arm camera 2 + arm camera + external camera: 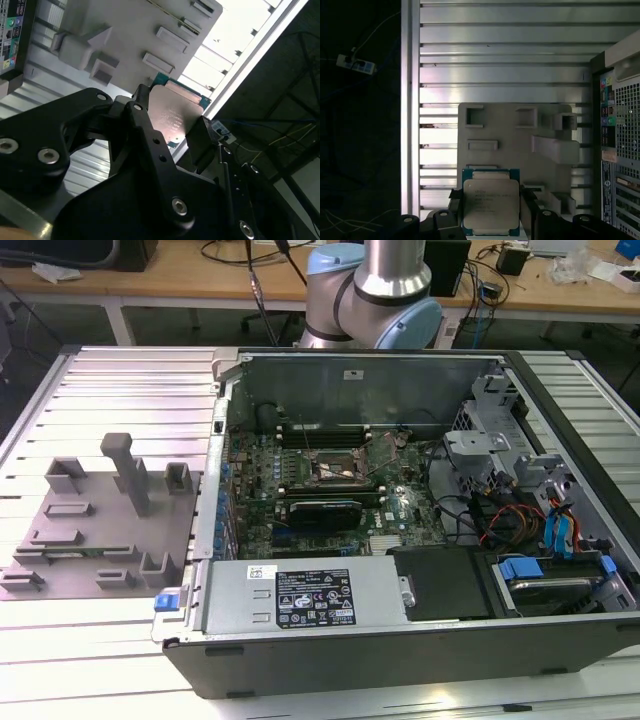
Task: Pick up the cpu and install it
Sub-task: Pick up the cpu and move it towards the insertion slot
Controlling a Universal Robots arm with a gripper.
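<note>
First wrist view: the fingers (527,206) clamp the cpu (490,207) by two opposite edges, held above the grey fixture plate (515,145) on the slatted table (495,50). Pick-up looks done; installing calls for a level carry to the socket (335,472) in the open case (350,375)

In the first wrist view the cpu (490,206) sits between the two black fingers (528,206) of the claw (490,212). One finger presses against each of two opposite edges. The cpu's pale metal lid faces the camera, and a rim of green board shows around it. Behind the cpu lies a grey fixture plate (510,130) with raised blocks and shallow rectangular pockets, resting on the ribbed aluminium desk (505,50). Beside the plate stands the rear panel of a computer case (620,150), perforated and carrying coloured ports. Past the desk's opposite edge the floor is dark, with a white power strip (355,64) and thin cables (350,220).
</note>
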